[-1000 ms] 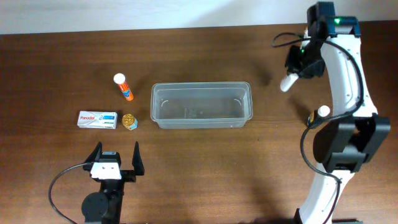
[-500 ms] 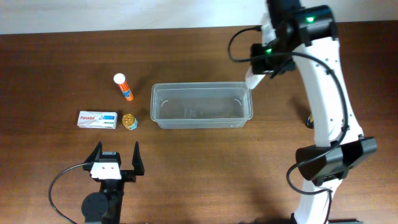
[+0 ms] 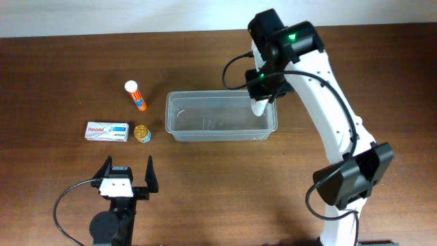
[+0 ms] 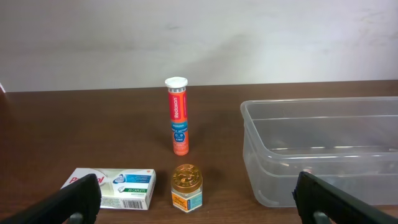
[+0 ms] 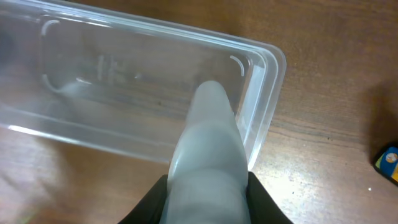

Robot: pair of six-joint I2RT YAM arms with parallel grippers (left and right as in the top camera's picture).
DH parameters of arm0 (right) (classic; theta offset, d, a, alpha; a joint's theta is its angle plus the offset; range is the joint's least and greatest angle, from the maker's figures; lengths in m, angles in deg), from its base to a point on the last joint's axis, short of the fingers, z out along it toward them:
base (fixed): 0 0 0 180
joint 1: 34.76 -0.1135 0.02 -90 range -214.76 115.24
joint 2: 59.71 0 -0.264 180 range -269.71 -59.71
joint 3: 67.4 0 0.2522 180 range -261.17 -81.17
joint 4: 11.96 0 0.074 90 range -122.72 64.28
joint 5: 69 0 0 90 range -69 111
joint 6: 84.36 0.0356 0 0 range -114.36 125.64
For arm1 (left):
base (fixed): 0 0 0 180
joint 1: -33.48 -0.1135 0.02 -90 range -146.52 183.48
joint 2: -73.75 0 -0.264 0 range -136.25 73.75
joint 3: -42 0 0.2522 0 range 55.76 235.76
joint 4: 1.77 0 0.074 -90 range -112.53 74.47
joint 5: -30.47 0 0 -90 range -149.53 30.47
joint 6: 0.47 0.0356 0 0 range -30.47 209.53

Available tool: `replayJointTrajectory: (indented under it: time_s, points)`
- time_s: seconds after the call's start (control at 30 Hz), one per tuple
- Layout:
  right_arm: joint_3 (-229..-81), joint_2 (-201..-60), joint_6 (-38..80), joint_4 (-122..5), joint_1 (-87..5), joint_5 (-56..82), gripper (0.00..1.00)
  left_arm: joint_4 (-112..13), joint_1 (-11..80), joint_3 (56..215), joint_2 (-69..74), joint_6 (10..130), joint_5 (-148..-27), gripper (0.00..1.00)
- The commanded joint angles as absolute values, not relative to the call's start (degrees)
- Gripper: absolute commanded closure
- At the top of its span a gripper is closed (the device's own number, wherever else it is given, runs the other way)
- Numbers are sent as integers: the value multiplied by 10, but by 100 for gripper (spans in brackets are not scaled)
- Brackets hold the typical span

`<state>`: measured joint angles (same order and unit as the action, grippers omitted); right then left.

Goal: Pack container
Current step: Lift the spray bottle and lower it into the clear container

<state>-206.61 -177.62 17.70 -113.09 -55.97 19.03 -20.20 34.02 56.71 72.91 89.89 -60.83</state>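
The container (image 3: 205, 117) is a clear rectangular tub in the middle of the table, also seen in the left wrist view (image 4: 323, 149) and from above in the right wrist view (image 5: 124, 81). My right gripper (image 3: 262, 94) hangs over the tub's right end, shut on a white bottle (image 3: 259, 106) that points down towards the tub's inside. In the right wrist view the white bottle (image 5: 208, 149) fills the space between the black fingers (image 5: 155, 199). My left gripper (image 3: 128, 171) rests near the front left, open and holding nothing (image 4: 199, 202).
Left of the tub stand an orange tube with a white cap (image 3: 136, 96) (image 4: 178, 116), a white medicine box (image 3: 107, 131) (image 4: 112, 188) and a small gold-lidded jar (image 3: 142, 133) (image 4: 187, 187). A small blue and yellow item (image 5: 388, 160) lies right of the tub.
The right arm has swung left from the table's far right side, carrying the white bottle to above the tub's right end. The left arm has not moved.
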Motion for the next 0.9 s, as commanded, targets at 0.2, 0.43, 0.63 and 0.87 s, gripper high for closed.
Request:
replayJointTrajectory:
  time_s: [0.2, 0.43, 0.63, 0.87]
  points:
    - [-1945, -1765, 186, -1016, -561, 225, 75, -202, 337, 563, 733, 897, -607, 0]
    - [-1895, -1769, 188, -950, -561, 250, 75, -202, 337, 563, 733, 897, -607, 0]
    - [-1865, -1772, 189, -915, -561, 250, 75, -202, 337, 563, 733, 897, -607, 0]
    - [-1846, -1774, 197, -897, -561, 258, 75, -202, 337, 563, 733, 897, -607, 0]
